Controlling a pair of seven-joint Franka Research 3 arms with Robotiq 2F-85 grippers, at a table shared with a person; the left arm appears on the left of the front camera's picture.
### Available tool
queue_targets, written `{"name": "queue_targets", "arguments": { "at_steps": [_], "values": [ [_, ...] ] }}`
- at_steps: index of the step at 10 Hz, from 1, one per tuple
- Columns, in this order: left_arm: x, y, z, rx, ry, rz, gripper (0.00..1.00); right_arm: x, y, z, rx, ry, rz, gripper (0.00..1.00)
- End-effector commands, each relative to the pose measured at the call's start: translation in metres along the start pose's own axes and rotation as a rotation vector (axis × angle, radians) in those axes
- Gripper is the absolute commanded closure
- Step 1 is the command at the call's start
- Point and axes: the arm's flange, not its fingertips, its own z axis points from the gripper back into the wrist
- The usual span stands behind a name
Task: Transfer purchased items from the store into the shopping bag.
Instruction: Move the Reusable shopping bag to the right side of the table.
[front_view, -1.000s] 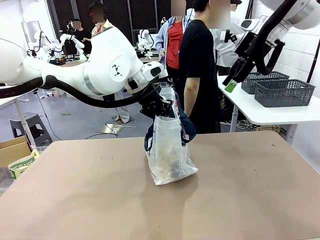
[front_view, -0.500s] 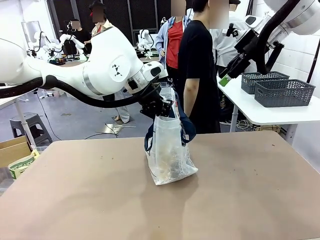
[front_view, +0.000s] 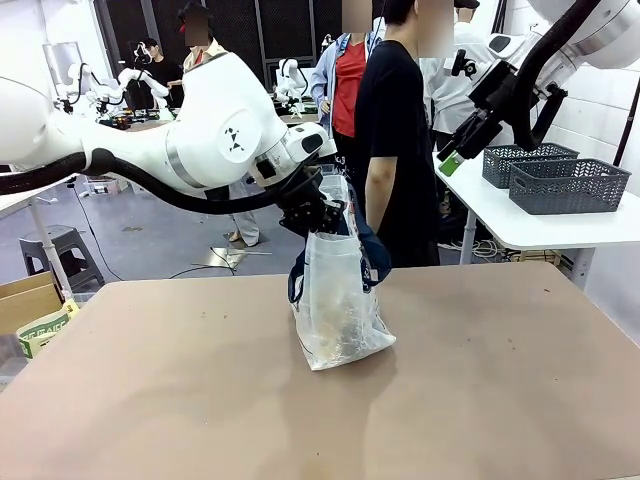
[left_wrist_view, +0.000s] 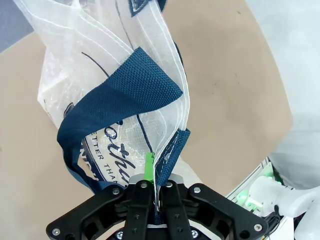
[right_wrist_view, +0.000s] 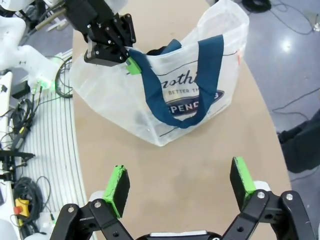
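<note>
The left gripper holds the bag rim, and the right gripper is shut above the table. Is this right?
Not quite. The right gripper is open, its pads wide apart, as the right wrist view shows. The left gripper does hold the bag rim.

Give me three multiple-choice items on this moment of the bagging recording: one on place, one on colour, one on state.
1. Where does the translucent whitish plastic shopping bag stand?
A. on the brown tabletop
B. on the floor
C. on the white side table

2. What colour are the bag's woven strap handles?
A. red
B. dark navy
C. yellow

3. How do the two hands stand?
A. both open
B. left hand shut on the bag's upper edge, right hand open and empty
C. left open, right shut on the bag

Key: 1 A, the front view shows it resting mid-table; 2 B, both wrist views show navy webbing; 3 B, the left wrist view shows the film pinched between the fingers, and the right wrist view shows green pads spread wide above the table.
</note>
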Motion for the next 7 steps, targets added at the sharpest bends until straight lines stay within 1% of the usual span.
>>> {"name": "queue_targets", "arguments": {
  "at_steps": [1, 3, 4, 5, 7],
  "values": [
    [0.024, -0.007, 0.016, 0.097, 0.089, -0.057, 1.0, 0.0, 0.0, 0.003, 0.005, 0.021, 0.008, 0.0],
    [0.038, -0.006, 0.042, 0.222, 0.143, -0.09, 1.0, 0.0, 0.0, 0.003, 0.005, 0.021, 0.008, 0.0],
    [0.04, -0.001, 0.059, 0.256, 0.129, -0.101, 1.0, 0.0, 0.0, 0.003, 0.005, 0.021, 0.008, 0.0],
    [0.037, 0.007, 0.074, 0.295, 0.16, -0.095, 1.0, 0.0, 0.0, 0.003, 0.005, 0.021, 0.008, 0.0],
    [0.015, 0.027, 0.103, 0.385, 0.161, -0.072, 1.0, 0.0, 0.0, 0.003, 0.005, 0.021, 0.008, 0.0]
  ]
}}
